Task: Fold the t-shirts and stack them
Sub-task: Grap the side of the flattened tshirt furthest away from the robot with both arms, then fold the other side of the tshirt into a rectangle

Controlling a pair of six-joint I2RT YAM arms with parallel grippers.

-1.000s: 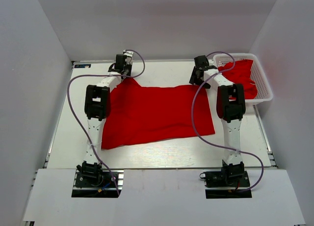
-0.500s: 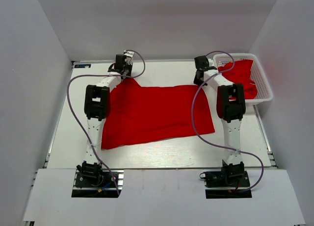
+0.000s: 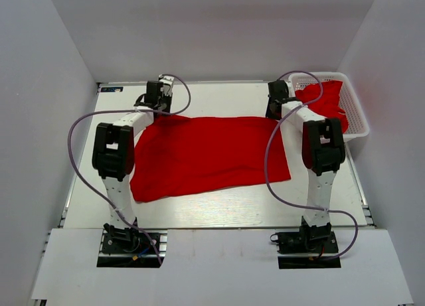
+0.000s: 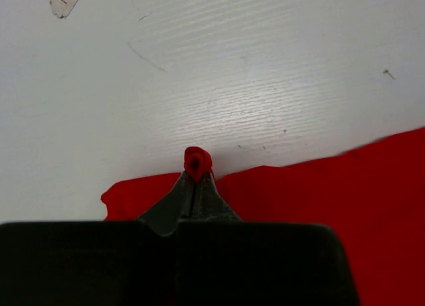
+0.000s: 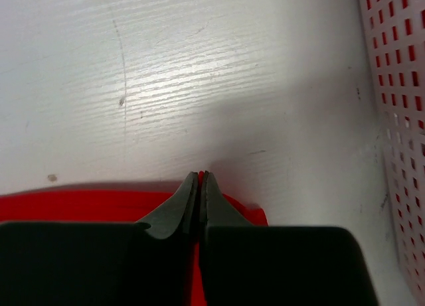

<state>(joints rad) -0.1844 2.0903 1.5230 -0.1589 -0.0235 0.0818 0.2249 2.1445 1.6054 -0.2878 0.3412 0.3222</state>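
While I've got the feed up, here's where things stand. The white surface point(image 3: 219, 206) fills most of the overhead view. One red t-shirt point(image 3: 212, 153) is spread flat across the middle of it, wider than it is deep. The left arm point(image 3: 113, 150) and right arm point(image 3: 323, 145) reach up along its two sides. The white lattice basket point(image 3: 360, 123) sits at the far right corner with the other t-shirts point(image 3: 327, 99) crumpled in a heap inside.

Now the bit I care about. The left jaws are pinched together on the t-shirt's far left corner. On the wrist cam, a little bunched nub of cloth point(image 4: 197, 161) pokes out just past the tips, with the rest of the red trailing back underneath. The right jaws are squeezed onto the far right corner. There's only a hairline slit between the tips, with red cloth showing on both sides and down in the gap. The basket wall is just off to their right, not touching.

Compared with a second ago, both arms have swung outward: the left elbow has gone left and the right elbow right. The far hem is pulled straighter between the two grips. The left edge of the t-shirt has slid a bit toward the left side, so it lies wider. The basket pile looks the same.
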